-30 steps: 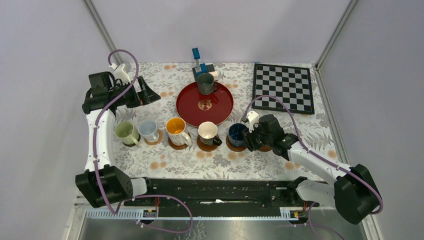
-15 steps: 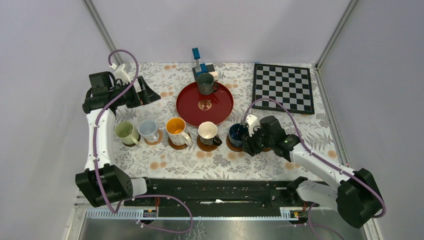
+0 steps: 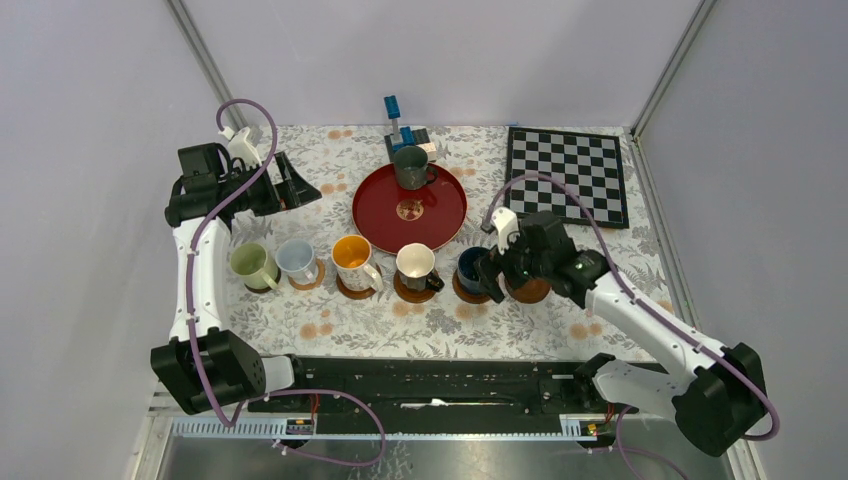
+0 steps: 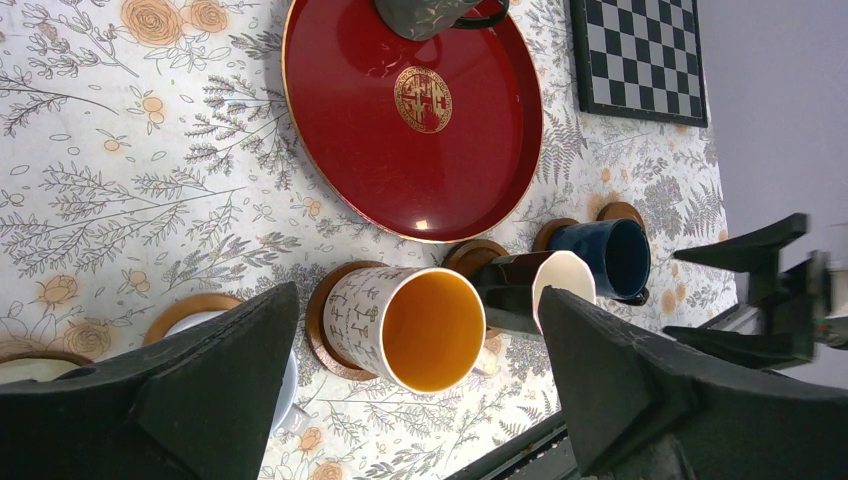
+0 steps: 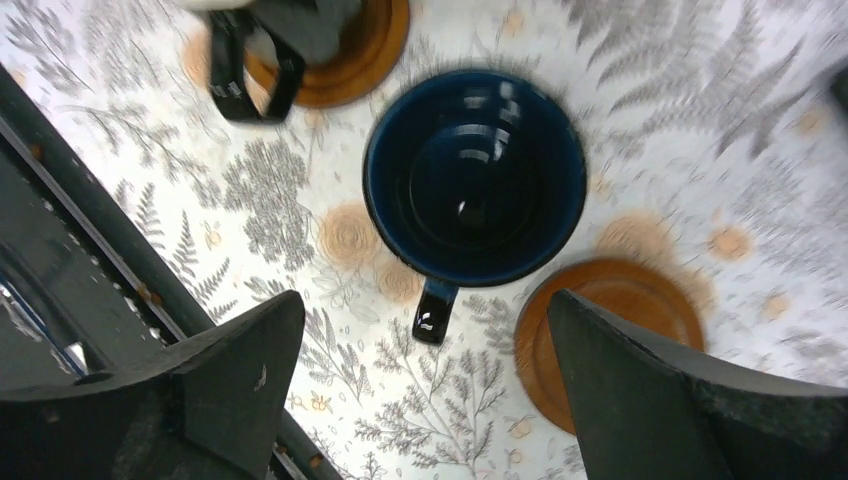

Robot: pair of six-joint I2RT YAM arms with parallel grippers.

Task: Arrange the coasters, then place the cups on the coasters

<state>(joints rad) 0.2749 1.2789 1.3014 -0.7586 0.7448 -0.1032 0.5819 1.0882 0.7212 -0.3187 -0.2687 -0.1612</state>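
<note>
Grey-and-white flowered cloth covers the table [image 3: 330,330]. At its far right corner lies a black-and-white chessboard [image 3: 566,176]. To the left of that, in the middle of the far half, is a round red tray [image 3: 440,215] with a gold emblem at its centre.

The left arm reaches to the far left corner. Its claw [image 3: 295,185] is spread wide with nothing between the fingers, well apart from every cup. The right arm bends in from the near right. Its claw [image 5: 422,300] hangs above the dark blue cup [image 5: 475,175], fingers fully apart and gripping nothing, with the cup standing free below them.

A dark grey-green cup [image 3: 410,167] stands on the far rim of the tray. The other five cups form a row in front of the tray. From left to right they are a pale green cup [image 3: 248,265], a light blue cup [image 3: 296,259], a patterned white cup [image 3: 354,258] with an orange inside, a black cup [image 3: 415,266] with a cream inside, and the dark blue one. The handle of the dark blue cup points toward the near edge.

Brown wooden coasters [image 3: 405,292] show under the cups in the row, one beneath each. One bare coaster [image 5: 610,335] lies just to the right of the dark blue cup, at the end of the row.
</note>
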